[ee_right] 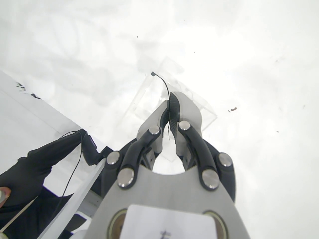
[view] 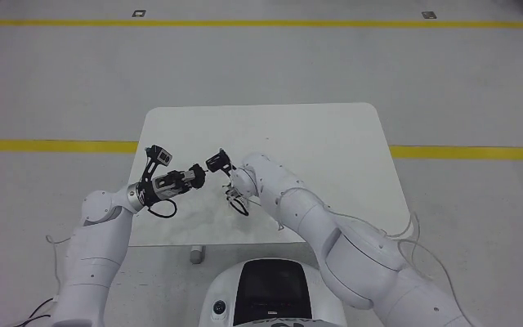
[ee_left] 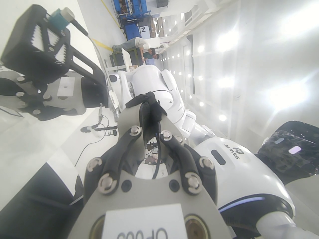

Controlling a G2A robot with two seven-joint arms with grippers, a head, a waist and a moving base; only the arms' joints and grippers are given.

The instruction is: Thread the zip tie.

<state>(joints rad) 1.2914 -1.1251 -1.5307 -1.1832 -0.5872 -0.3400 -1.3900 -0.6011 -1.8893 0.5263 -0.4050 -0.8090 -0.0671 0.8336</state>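
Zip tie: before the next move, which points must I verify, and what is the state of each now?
1. Grip: the right gripper is shut on the zip tie: ok.
2. The head pokes out free past the fingertips: ok.
3. Tail brought round to the head: not ok, no loop yet.
4. The left gripper is shut; what it holds: cannot tell.
5. Gap between the right gripper and the clear box beneath: cannot tell.

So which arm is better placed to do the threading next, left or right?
Right, probably. The right gripper is shut on the zip tie, its head free beyond the fingertips. The left gripper is also shut, close by; what it holds I cannot tell.
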